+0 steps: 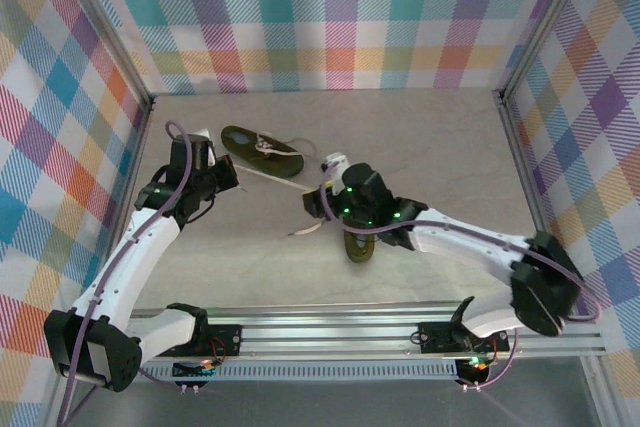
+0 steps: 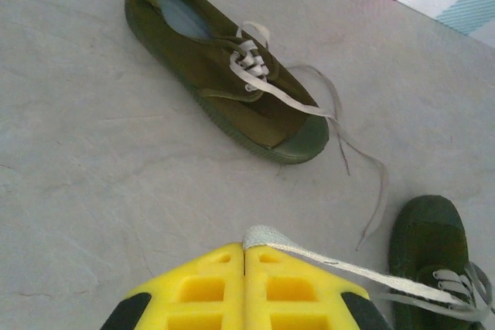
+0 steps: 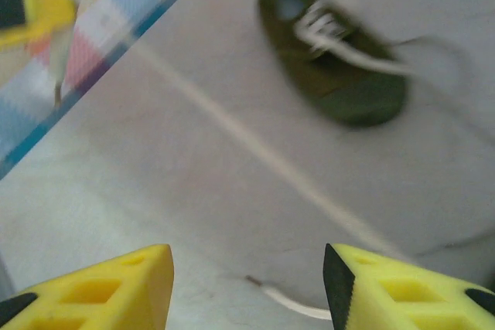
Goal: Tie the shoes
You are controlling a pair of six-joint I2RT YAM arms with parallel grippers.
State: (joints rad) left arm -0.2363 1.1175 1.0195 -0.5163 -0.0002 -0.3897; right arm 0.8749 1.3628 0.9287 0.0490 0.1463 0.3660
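Left claw: fingers pressed together on a cream lace, pinched close to its tip. The lace runs taut to the near shoe.
Right claw: fingers apart and empty, well above the surface. A loose lace end lies just ahead, in the gap between them.
Shoes: the near shoe sits mid-surface, partly under the right arm in the top view. The far shoe lies apart toward the back left, its laces trailing loose.
Step in hand: I judge it to be passing the held lace from the left claw to the right claw.
Doing it well: keep the left lace tight, but not so tight that the light shoe drags. Bring the right claw to the held lace and close on it before the left claw opens, so it cannot slip out. The right wrist view is blurred, so the held lace's exact place against the fingers is uncertain.
Edges: plaid walls close the back and both sides, and the left claw is nearest the left wall.
Open room: there is bare surface to the right and at the back. The far shoe's trailing laces lie near both claws, so steer clear of them.
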